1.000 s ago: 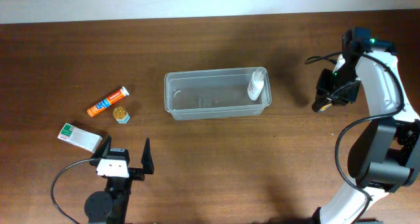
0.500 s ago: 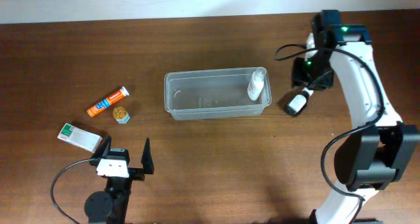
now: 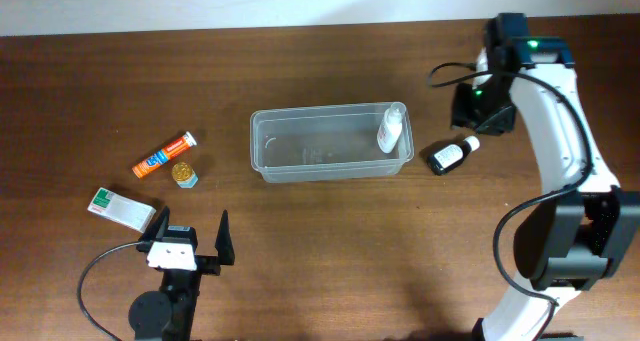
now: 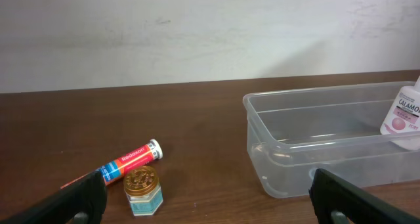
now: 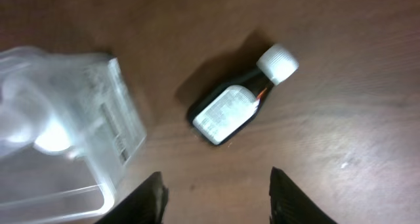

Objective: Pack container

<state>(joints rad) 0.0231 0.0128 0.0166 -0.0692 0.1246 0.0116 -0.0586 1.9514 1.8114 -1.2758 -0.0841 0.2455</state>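
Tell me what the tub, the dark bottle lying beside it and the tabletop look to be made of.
Container: probably clear plastic, slightly frosted; the table shows through its walls.
Dark bottle: glossy dark glass or plastic, cannot tell which; its white cap looks like plastic.
Table: wood or a wood-look laminate, with brown grain and a dull sheen.

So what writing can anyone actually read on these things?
"CALAMO", cut off at the picture's edge: white bottle.
"Redoxon", small: orange tube.
Too blurred or small to read: the dark bottle label, green-and-white box, small jar.
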